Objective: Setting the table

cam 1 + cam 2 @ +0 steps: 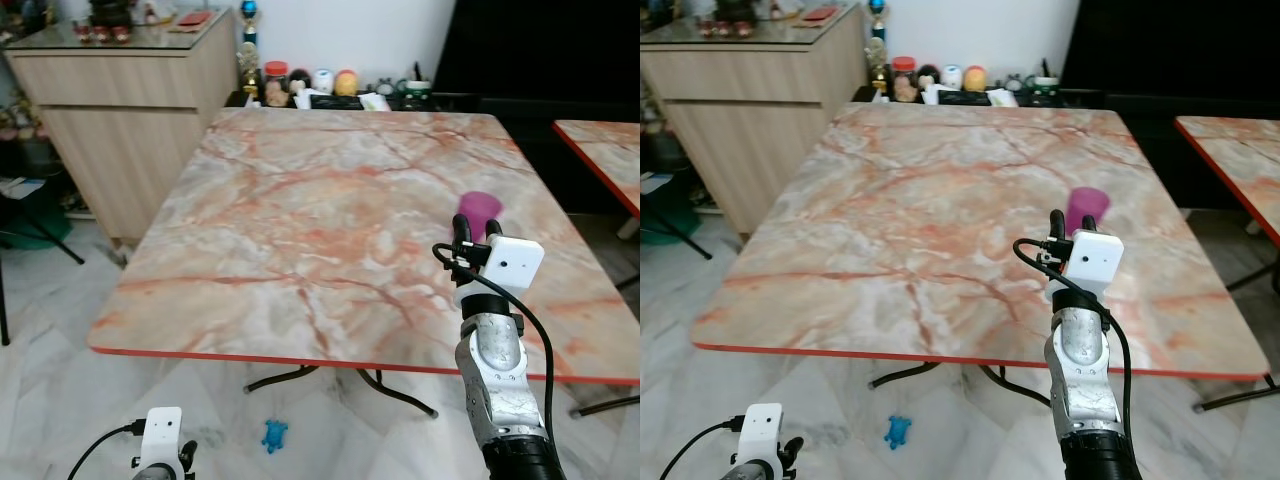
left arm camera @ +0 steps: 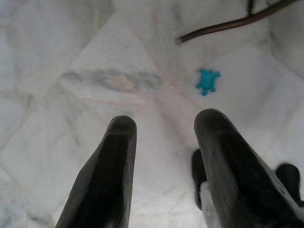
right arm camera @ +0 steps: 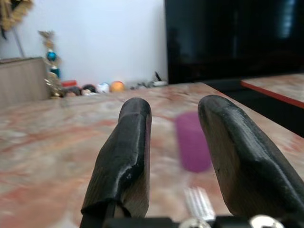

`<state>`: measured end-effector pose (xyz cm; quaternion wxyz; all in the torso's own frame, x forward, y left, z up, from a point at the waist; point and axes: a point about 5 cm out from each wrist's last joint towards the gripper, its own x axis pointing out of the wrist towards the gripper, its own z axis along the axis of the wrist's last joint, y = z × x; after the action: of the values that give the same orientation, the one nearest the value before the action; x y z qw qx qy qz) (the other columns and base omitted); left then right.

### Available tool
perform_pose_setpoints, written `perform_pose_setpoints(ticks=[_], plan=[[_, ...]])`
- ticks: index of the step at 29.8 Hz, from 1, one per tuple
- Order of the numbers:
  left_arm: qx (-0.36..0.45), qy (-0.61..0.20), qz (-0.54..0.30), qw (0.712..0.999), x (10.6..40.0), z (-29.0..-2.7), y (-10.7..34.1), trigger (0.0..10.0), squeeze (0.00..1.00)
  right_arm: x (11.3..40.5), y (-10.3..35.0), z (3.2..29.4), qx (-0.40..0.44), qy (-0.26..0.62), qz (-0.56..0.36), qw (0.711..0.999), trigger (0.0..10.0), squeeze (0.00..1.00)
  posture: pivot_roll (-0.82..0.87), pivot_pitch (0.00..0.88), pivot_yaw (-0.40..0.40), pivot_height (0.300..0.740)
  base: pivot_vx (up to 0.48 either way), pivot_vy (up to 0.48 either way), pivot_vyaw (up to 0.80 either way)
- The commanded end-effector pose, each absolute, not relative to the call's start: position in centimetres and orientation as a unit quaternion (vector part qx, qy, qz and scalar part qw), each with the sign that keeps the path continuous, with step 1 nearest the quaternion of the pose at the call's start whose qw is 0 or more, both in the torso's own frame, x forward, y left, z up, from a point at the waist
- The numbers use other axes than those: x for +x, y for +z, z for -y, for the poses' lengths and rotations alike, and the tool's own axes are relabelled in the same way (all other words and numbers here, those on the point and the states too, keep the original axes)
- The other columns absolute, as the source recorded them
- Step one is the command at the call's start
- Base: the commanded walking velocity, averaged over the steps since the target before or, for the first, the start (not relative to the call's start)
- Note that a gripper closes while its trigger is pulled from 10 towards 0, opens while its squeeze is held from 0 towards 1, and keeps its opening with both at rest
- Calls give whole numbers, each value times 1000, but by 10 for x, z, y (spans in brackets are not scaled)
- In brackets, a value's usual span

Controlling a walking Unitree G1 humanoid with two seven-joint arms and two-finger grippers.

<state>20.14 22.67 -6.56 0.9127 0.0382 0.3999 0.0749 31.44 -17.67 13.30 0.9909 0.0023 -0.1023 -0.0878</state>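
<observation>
A purple cup (image 1: 481, 209) stands on the marble table (image 1: 300, 220), toward its right side. My right gripper (image 1: 476, 231) hovers just in front of the cup, well above the tabletop. In the right wrist view its two black fingers (image 3: 128, 147) are open, and the cup (image 3: 192, 141) shows blurred in the gap beyond them. A silver fork (image 3: 199, 202) lies on the table below the fingers. My left gripper (image 2: 164, 128) hangs low beside me over the floor, open and holding nothing.
A wooden sideboard (image 1: 130, 100) stands at the back left. A second red-edged table (image 1: 610, 150) is at the right. Jars and ornaments (image 1: 320, 85) line a low shelf behind the table. A blue turtle toy (image 1: 274, 435) lies on the tiled floor near the table's legs (image 1: 300, 375).
</observation>
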Motion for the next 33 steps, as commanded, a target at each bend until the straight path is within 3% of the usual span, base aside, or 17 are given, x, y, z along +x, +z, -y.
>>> perform_pose_setpoints(ticks=[1, 5, 23, 24, 29, 30, 31, 32, 33], plan=[[45, 77, -403, 911, 199, -227, -67, 10000, 0, 314, 129, 179, 2, -89, 90, 992, 10000, 0, 44, 0, -9, 740, 0, -480, 0], [45, 80, -405, 910, 199, -227, -67, 10000, 0, 314, 127, 178, 3, -85, 84, 993, 10000, 0, 44, 0, -9, 740, 0, -440, 0], [36, 79, -405, 910, 199, -225, -67, 10000, 0, 321, 89, 180, 3, -72, -53, 996, 10000, 0, 40, 0, -8, 740, 0, 0, 0], [36, 80, -406, 910, 200, -225, -67, 10000, 0, 322, 84, 178, 18, -58, -74, 995, 10000, 1000, 38, 0, -7, 740, 0, 0, 0], [35, 80, -406, 910, 200, -224, -67, 10000, 0, 327, 78, 178, 49, -77, -110, 990, 10000, 1000, 42, 0, -7, 740, 0, 0, 0], [34, 79, -406, 910, 200, -224, -67, 10000, 0, 328, 78, 178, 60, -78, -115, 989, 10000, 933, 41, 0, -7, 740, 0, 0, 0], [34, 79, -406, 910, 200, -224, -67, 10000, 0, 329, 78, 178, 62, -75, -116, 988, 10000, 933, 41, 0, -7, 740, 0, 0, 0], [34, 79, -406, 910, 200, -224, -67, 10000, 0, 330, 78, 177, 58, -71, -118, 989, 10000, 0, 39, 0, -7, 740, 0, 0, 0], [34, 79, -406, 910, 200, -224, -68, 10000, 0, 330, 79, 178, 49, -68, -121, 989, 10000, 0, 39, 0, -7, 740, 0, 0, 0]])
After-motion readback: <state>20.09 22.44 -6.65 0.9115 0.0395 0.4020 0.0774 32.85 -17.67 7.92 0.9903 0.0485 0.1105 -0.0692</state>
